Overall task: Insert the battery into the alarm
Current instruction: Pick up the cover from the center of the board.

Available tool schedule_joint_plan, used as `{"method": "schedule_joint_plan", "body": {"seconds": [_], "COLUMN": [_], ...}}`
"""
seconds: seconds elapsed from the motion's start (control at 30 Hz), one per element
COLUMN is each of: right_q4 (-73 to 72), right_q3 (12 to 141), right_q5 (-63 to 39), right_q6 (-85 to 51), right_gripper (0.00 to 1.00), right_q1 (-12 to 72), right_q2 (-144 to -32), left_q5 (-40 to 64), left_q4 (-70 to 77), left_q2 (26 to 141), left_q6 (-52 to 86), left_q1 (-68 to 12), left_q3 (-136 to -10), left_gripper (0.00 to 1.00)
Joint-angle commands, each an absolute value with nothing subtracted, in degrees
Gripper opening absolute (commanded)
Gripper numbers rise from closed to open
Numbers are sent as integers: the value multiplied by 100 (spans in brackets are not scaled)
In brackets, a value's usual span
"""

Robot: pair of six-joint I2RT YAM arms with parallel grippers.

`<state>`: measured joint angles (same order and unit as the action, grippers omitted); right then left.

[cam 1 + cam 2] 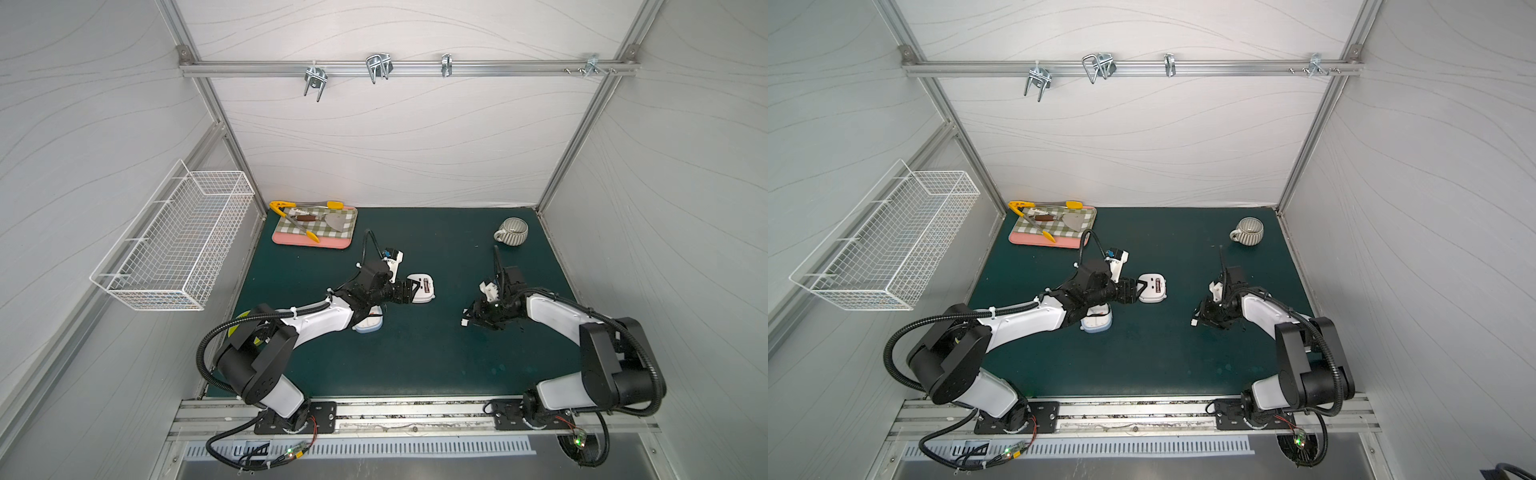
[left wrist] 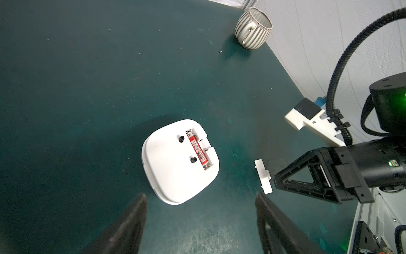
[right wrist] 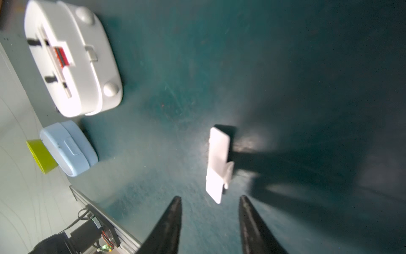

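The white alarm (image 1: 420, 288) (image 2: 180, 160) lies back-up on the green mat in mid-table. A red battery (image 2: 198, 151) (image 3: 61, 56) sits lengthwise in its open compartment. My left gripper (image 2: 201, 195) (image 1: 409, 291) hovers at the alarm's near edge, open, its fingers wider than the alarm's corner and holding nothing. A small white battery cover (image 3: 217, 162) (image 2: 263, 177) (image 1: 464, 322) lies on the mat to the alarm's right. My right gripper (image 3: 211, 198) (image 1: 471, 318) is low over the mat, open, with the cover just beyond its fingertips.
A pale blue device (image 1: 368, 326) (image 3: 68, 147) lies under the left forearm, with a yellow-green object (image 3: 41, 157) well away from it, at the table's left edge. A striped mug (image 1: 511, 230) (image 2: 252, 27) stands at the back right. A checked tray (image 1: 340, 235) of utensils sits at the back left. A wire basket (image 1: 174, 249) hangs on the left wall.
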<state>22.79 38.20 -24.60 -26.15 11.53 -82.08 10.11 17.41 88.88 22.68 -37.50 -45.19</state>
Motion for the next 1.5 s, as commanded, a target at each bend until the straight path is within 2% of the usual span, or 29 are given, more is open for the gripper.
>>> {"method": "schedule_joint_plan", "body": {"seconds": [0.0, 0.23, 0.47, 0.77, 1.03, 1.47], "right_q4": [2308, 2068, 2085, 2128, 2110, 2153], "right_q3": [3971, 4044, 4043, 4050, 4082, 4131], "right_q5": [-2618, -2919, -2891, -2814, -2824, -2830], "right_q6": [-2549, -2611, -2563, -2526, -2519, -2505], "right_gripper": [36, 21, 12, 10, 15, 5], "right_q1": [979, 915, 921, 914, 918, 917], "right_q2": [-8493, -8760, -8796, -8826, -8882, -8878], "left_q5": [1081, 1096, 1134, 1168, 1186, 1204], "left_q4": [1837, 1833, 1839, 1842, 1839, 1845], "left_q2": [8854, 8885, 8901, 8901, 8893, 8911], "left_q6": [2235, 2197, 2206, 2215, 2211, 2221], "left_q1": [-3710, -3683, -3674, -3674, -3666, -3656], "left_q3": [-4553, -4564, -4566, -4562, -4553, -4555], "left_gripper": [79, 79, 78, 78, 78, 78]}}
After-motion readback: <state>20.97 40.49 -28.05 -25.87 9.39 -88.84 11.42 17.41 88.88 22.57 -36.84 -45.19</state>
